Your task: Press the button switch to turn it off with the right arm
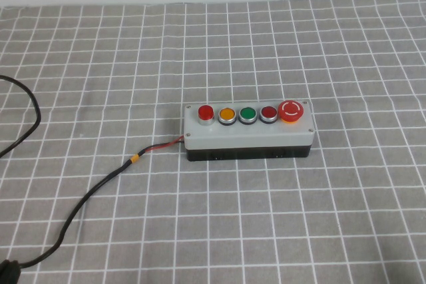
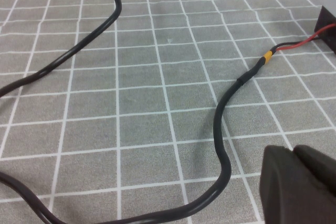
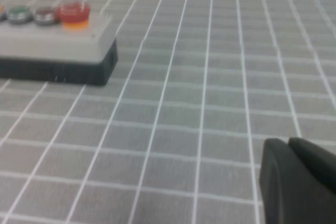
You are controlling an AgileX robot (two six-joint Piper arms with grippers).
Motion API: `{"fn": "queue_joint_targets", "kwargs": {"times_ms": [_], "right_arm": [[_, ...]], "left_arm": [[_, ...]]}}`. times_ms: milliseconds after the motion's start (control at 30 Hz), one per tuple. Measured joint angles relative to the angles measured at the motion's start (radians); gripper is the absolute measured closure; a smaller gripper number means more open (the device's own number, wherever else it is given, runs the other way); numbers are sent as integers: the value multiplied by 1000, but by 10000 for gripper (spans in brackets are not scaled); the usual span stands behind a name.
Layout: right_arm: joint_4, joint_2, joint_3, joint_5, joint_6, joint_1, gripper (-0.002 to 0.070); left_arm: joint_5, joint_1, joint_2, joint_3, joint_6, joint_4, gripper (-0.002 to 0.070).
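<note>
The grey five-button box (image 1: 248,136) lies mid-table in the high view. The button switch (image 1: 206,112), bright red on a silver collar, is the leftmost of its row; orange, green, dark red and a big red mushroom button (image 1: 291,111) follow to the right. The right wrist view shows the box's mushroom end (image 3: 73,14) far off; the button switch is out of that view. My right gripper (image 3: 289,142) is shut and empty, low over the cloth well away from the box. My left gripper (image 2: 294,153) is shut and empty beside the black cable (image 2: 226,108). Of my arms, only the left gripper's tip shows in the high view.
A grey cloth with a white grid (image 1: 266,231) covers the table. The black cable (image 1: 86,197), with a yellow band (image 1: 134,159) and a red wire, runs from the box's left end to the front left. Another cable loop (image 1: 30,108) lies at the left edge.
</note>
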Motion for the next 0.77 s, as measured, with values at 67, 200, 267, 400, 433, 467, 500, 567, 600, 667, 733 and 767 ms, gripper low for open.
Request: {"fn": "queue_joint_targets", "kwargs": {"times_ms": [67,200,267,400,433,467,500,567,600,667,733,767], "right_arm": [[3,0,0,16,-8,0,693],[15,0,0,23,-12,0,693],[20,0,0,23,-12,0,693],[24,0,0,23,-12,0,693],[24,0,0,23,-12,0,693],[24,0,0,23,-12,0,693],[24,0,0,23,-12,0,693],[24,0,0,23,-12,0,693],[24,0,0,23,-12,0,693],[26,0,0,23,-13,0,693],[26,0,0,23,-13,0,693],[26,0,0,23,-13,0,693]], "left_arm": [[0,0,0,0,0,0,678],[0,0,0,0,0,0,678],[0,0,0,0,0,0,678],[0,0,0,0,0,0,678],[0,0,0,0,0,0,678],[0,0,0,0,0,0,678],[0,0,0,0,0,0,678],[0,0,0,0,0,0,678],[0,0,0,0,0,0,678],[0,0,0,0,0,0,678],[0,0,0,0,0,0,678],[0,0,0,0,0,0,678]]}}
